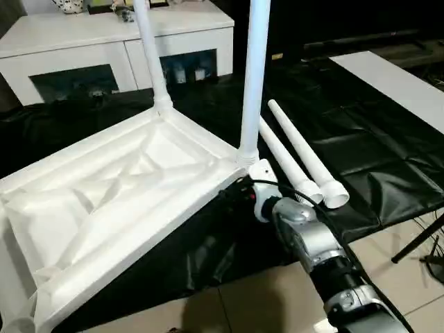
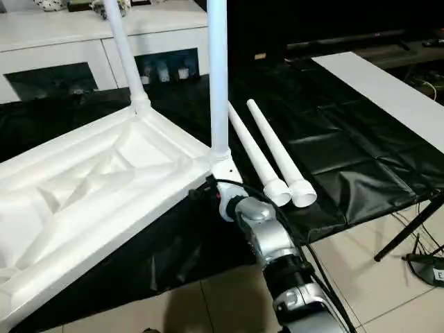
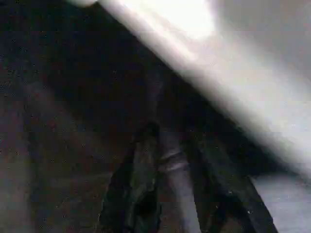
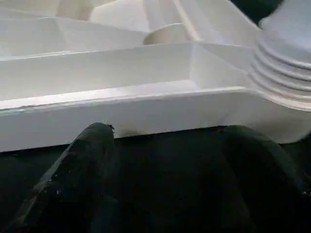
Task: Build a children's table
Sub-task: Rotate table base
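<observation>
The right arm's jaws stand wide open. In the right wrist view their two black fingers [image 4: 92, 165] are spread well apart just short of the upturned rim of the children's table [image 1: 125, 187], with nothing between them. The left wrist view is dark and smeared, so I cannot tell whether the left arm's jaws are open or closed. A pale slanting surface crosses behind them.

From the head, the silver right forearm [image 1: 312, 243] comes in from 5 o'clock and reaches toward the centre, ending at the table's near right corner. The jaws themselves are just outside the rim beside that corner and hard to make out there.

The table lies upside down on a black sheet [image 1: 361, 152], ribbed underside up, filling the view from the centre out to 8 o'clock. Its left and near edges are cut off by the frame. One screwed-in leg [image 1: 253, 76] rises from the corner by the wrist and a second leg [image 1: 151, 55] from the far corner at 11 o'clock, both with their upper ends out of frame. Two loose legs [image 1: 305, 156] lie side by side just beyond the corner toward 3 o'clock, wide ends nearest the robot. A white cabinet [image 1: 83, 41] stands at 11 o'clock.
</observation>
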Tool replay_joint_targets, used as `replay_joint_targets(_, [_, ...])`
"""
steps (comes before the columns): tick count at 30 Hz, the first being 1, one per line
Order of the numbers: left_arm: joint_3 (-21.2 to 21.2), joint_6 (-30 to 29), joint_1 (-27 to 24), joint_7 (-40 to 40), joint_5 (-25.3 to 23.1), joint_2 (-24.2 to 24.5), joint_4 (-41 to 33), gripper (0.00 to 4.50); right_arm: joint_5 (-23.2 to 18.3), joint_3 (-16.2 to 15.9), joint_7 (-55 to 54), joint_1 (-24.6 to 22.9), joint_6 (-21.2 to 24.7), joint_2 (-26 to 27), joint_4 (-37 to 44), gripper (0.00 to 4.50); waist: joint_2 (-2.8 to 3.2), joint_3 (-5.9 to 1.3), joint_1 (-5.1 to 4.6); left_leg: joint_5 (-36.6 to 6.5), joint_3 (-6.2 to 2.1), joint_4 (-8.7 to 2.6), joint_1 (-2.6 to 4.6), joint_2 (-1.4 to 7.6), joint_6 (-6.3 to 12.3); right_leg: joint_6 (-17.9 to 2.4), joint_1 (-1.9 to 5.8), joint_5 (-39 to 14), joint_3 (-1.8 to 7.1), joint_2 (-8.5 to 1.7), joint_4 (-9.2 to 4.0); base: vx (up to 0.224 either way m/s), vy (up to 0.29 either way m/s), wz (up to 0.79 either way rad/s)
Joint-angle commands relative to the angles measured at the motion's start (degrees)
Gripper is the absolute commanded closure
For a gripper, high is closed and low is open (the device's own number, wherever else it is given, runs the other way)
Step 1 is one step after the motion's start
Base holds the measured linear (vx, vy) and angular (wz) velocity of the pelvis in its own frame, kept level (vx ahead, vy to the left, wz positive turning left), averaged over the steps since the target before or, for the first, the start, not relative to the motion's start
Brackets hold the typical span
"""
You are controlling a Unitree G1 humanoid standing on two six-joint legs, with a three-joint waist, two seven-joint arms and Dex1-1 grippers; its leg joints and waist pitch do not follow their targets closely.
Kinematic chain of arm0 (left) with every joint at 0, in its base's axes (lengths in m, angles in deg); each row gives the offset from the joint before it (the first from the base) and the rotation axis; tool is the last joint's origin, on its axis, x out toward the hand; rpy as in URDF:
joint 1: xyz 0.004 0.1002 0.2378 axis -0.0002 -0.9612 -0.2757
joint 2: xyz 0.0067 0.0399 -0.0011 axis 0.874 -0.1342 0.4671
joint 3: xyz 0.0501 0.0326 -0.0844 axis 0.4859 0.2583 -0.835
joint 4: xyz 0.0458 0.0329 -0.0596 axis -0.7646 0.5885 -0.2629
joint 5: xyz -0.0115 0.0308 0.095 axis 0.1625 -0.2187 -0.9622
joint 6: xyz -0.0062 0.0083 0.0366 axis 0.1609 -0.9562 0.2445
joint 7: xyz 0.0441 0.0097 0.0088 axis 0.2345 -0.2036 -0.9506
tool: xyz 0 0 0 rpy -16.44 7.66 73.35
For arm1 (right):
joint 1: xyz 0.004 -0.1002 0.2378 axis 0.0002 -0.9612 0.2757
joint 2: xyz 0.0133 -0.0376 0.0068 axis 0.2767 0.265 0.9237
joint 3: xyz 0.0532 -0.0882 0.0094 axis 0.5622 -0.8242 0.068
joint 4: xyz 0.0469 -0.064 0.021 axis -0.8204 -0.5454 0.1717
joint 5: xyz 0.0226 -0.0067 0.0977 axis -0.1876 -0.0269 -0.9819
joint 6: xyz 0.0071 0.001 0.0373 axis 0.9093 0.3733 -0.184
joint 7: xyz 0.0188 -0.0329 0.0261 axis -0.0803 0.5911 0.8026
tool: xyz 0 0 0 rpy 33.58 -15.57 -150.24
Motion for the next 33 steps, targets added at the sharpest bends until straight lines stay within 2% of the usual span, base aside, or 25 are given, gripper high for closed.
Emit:
replay_joint_targets(1, [-0.3,-0.5,-0.8,3.8,2.0,0.1,-2.7,3.4,0.8,-0.5,0.5,1.6,-0.7,0.3,-1.2,0.66,1.43,-2.73,-0.36,-32.4,-1.26,-5.74,2.3,1.66,-5.04,-10.2,0.77,-20.5,1.68,-2.31,-4.16,0.0,0.0,0.0])
replay_joint_targets(2, [-0.2,-0.5,-1.2,4.5,2.2,0.2,-3.5,3.4,0.8,-0.5,0.6,1.8,-0.9,0.4,-1.7,0.66,1.5,-2.72,-0.27,-32.7,-1.28,-5.79,2.4,1.65,-4.97,-9.8,0.79,-21.3,1.67,-2.36,-4.23,0.0,0.0,0.0])
replay_joint_targets(3, [-0.2,0.0,-1.4,5.2,2.5,0.2,-3.9,3.4,0.9,-0.5,0.7,2.1,-1.1,0.5,-2.3,0.66,1.55,-2.7,-0.21,-33.1,-1.17,-5.69,2.75,1.58,-4.91,-9.6,0.45,-21.9,1.77,-2.27,-4.38,0.0,0.0,0.0])
replay_joint_targets(5, [-0.4,-0.4,-2.0,7.5,3.7,0.1,-5.7,3.4,0.9,-0.6,1.0,2.8,-1.6,0.8,-3.9,0.66,1.42,-2.73,-0.18,-33.1,-1.18,-5.65,2.79,1.56,-4.87,-9.7,0.46,-22.2,1.82,-2.3,-4.44,0.0,0.0,0.0])
replay_joint_targets(7, [-0.1,-4.1,-3.4,11.9,6.5,0.5,-9.6,3.22,1.0,-0.9,1.5,3.7,-2.4,1.3,-5.9,0.66,1.5,-2.74,-0.02,-33.1,-1.11,-5.65,2.92,1.69,-5.08,-10.0,0.36,-21.9,1.92,-2.35,-4.38,0.0,0.0,0.0])
replay_joint_targets(8, [-0.1,-4.2,-3.4,12.0,6.6,0.5,-9.7,3.12,1.1,-0.9,1.5,3.7,-2.4,1.3,-6.0,0.66,1.57,-2.62,-0.08,-33.2,-1.22,-5.78,2.61,1.66,-5.13,-10.3,0.58,-21.9,1.8,-2.28,-4.22,0.0,0.0,0.0])
replay_joint_targets(9, [0.8,-5.9,-4.9,14.3,7.6,1.1,-12.0,3.04,1.2,-1.1,1.8,4.1,-2.7,1.6,-6.8,0.66,1.39,-2.66,-0.03,-33.5,-1.08,-5.73,2.87,1.63,-5.07,-10.1,0.39,-22.0,1.82,-2.14,-4.38,0.0,0.0,0.0])
replay_joint_targets(12, [1.5,-6.6,-7.6,17.6,9.5,1.0,-16.5,2.72,1.1,-1.1,1.9,5.1,-3.6,2.2,-8.8,0.66,1.34,-2.54,-0.34,-33.7,-1.31,-5.92,2.39,1.64,-4.76,-10.0,0.83,-23.1,1.73,-2.34,-4.35,0.0,0.0,0.0])
replay_joint_targets(15, [1.8,-6.7,-9.3,19.8,10.9,0.9,-19.3,2.54,1.3,-1.3,2.0,5.8,-4.4,2.6,-10.1,0.66,1.16,-2.45,-0.4,-33.6,-1.17,-5.77,2.55,1.56,-4.24,-9.9,0.65,-24.4,1.86,-2.34,-4.55,0.0,0.0,0.0])
replay_joint_targets(16, [2.1,-6.6,-10.5,21.0,11.5,1.0,-21.3,2.35,1.3,-1.3,2.4,6.2,-4.9,3.0,-10.9,0.66,1.05,-2.37,-0.44,-34.0,-1.13,-5.78,2.72,1.51,-4.11,-9.4,0.52,-25.5,1.85,-2.2,-4.71,0.0,0.0,0.0])
replay_joint_targets(17, [2.2,-7.2,-11.3,21.6,11.9,0.9,-23.2,2.35,1.3,-1.3,2.8,6.5,-5.3,3.2,-11.5,0.66,0.6,-2.46,-0.52,-33.6,-1.21,-5.77,2.53,1.57,-3.97,-9.4,0.76,-25.5,1.87,-2.37,-4.64,0.0,0.0,0.0])
replay_joint_targets(18, [2.4,-5.8,-12.7,23.3,13.1,0.5,-26.5,2.23,1.5,-1.4,3.6,6.9,-6.0,3.5,-12.3,0.66,0.75,-2.3,-0.63,-33.7,-1.38,-5.95,2.25,1.68,-3.9,-9.3,0.93,-26.6,1.79,-2.51,-4.63,0.0,0.0,0.0])
replay_joint_targets(20, [2.1,-5.7,-13.3,24.0,14.1,0.1,-28.5,2.16,1.6,-1.4,4.0,7.1,-6.4,3.6,-12.7,0.66,0.72,-2.31,-0.57,-34.0,-1.23,-5.82,2.62,1.61,-3.72,-9.1,0.58,-27.6,1.87,-2.31,-4.83,0.0,0.0,0.0])
replay_joint_targets(21, [1.9,-6.3,-13.9,24.5,15.1,-0.3,-30.4,1.98,1.6,-1.4,4.4,7.3,-6.8,3.7,-13.0,0.66,0.58,-2.31,-0.56,-34.1,-1.14,-5.77,2.68,1.59,-3.67,-9.1,0.45,-27.6,1.91,-2.26,-4.83,0.0,0.0,0.0])
replay_joint_targets(22, [1.8,-6.7,-14.1,24.8,15.7,-0.6,-31.4,1.98,1.6,-1.5,4.6,7.4,-7.0,3.7,-13.2,0.66,0.73,-2.26,-0.63,-34.1,-1.2,-5.85,2.62,1.63,-3.7,-9.1,0.59,-27.6,1.87,-2.25,-4.8,0.0,0.0,0.0])
replay_joint_targets(23, [1.5,-7.3,-14.3,25.0,16.4,-1.1,-32.7,1.98,1.6,-1.5,4.8,7.6,-7.3,3.7,-13.5,0.66,0.61,-2.28,-0.69,-34.3,-1.1,-5.81,2.74,1.6,-3.75,-9.1,0.48,-27.5,1.86,-2.1,-4.81,0.0,0.0,0.0])
replay_joint_targets(26, [2.4,-8.1,-14.5,25.4,18.0,-2.4,-36.5,1.66,1.5,-1.6,5.8,7.9,-8.1,3.7,-13.9,0.66,0.51,-2.24,-0.54,-34.4,-1.01,-5.77,2.88,1.54,-3.65,-9.0,0.38,-27.6,1.85,-1.98,-4.93,0.0,0.0,0.0])
replay_joint_targets(27, [3.9,-8.7,-13.6,25.4,19.0,-4.0,-39.2,1.66,1.9,-2.1,6.4,8.0,-8.8,3.6,-13.9,0.66,0.44,-2.25,-0.59,-34.5,-1.05,-5.83,2.84,1.59,-3.75,-8.8,0.52,-27.6,1.82,-1.98,-4.86,0.0,0.0,0.0])
replay_joint_targets(32, [5.9,-9.3,-11.2,24.3,19.3,-7.1,-41.6,1.26,2.2,-2.3,7.5,8.0,-9.9,3.5,-14.4,0.66,0.22,-2.2,-0.46,-34.8,-1.0,-5.66,2.99,1.37,-3.78,-7.9,0.45,-30.0,1.77,-1.93,-5.19,0.0,0.0,0.0])
replay_joint_targets(33, [7.0,-9.1,-10.2,24.0,19.1,-8.2,-42.3,1.17,2.4,-2.4,8.3,7.9,-10.5,3.4,-14.5,0.66,0.41,-2.14,-0.51,-35.1,-1.1,-5.71,2.92,1.39,-3.91,-7.5,0.52,-30.6,1.7,-1.97,-5.21,0.0,0.0,0.0])
